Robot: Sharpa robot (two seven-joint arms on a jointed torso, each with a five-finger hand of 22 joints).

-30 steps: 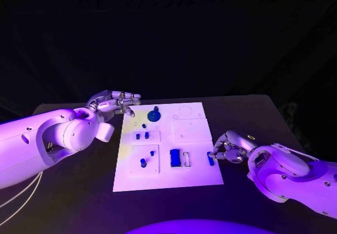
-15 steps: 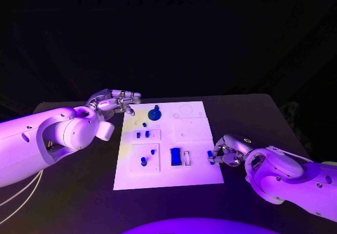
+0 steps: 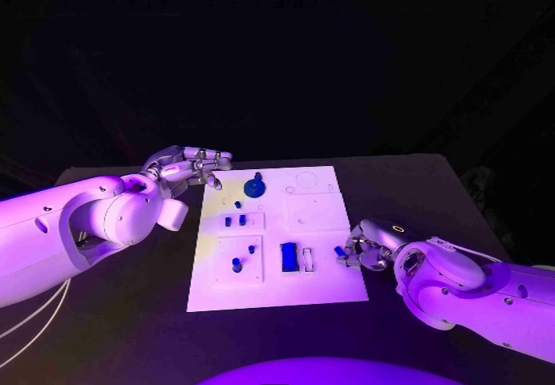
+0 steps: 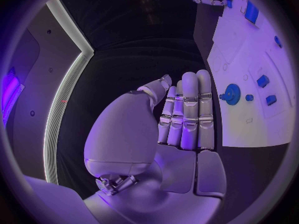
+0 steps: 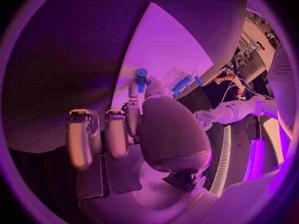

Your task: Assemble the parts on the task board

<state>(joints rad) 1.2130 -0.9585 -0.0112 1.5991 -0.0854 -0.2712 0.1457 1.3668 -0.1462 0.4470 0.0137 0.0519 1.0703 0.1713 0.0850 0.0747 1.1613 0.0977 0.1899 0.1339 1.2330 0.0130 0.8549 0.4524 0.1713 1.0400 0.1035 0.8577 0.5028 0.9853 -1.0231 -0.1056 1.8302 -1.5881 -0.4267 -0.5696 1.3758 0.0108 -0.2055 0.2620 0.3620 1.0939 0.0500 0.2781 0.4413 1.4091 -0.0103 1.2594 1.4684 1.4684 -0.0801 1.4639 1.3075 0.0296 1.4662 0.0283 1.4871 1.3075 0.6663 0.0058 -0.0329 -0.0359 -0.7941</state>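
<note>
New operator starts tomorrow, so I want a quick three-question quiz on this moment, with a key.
1. True or false: the right robot hand pinches a small blue part.
2. The left robot hand is: A) gripping the blue gear, B) holding nothing, beside the task board's far corner, C) resting flat on the board.
3. Fill in: the blue block lies next to a white ____.

Key: 1 true; 2 B; 3 slot.

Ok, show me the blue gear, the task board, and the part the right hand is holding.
blue gear (image 3: 253,189), head view, middle of its disc.
task board (image 3: 318,289), head view, bare near corner.
blue part (image 5: 141,77), right wrist view, its upper end, above the right hand (image 5: 134,127).
</note>
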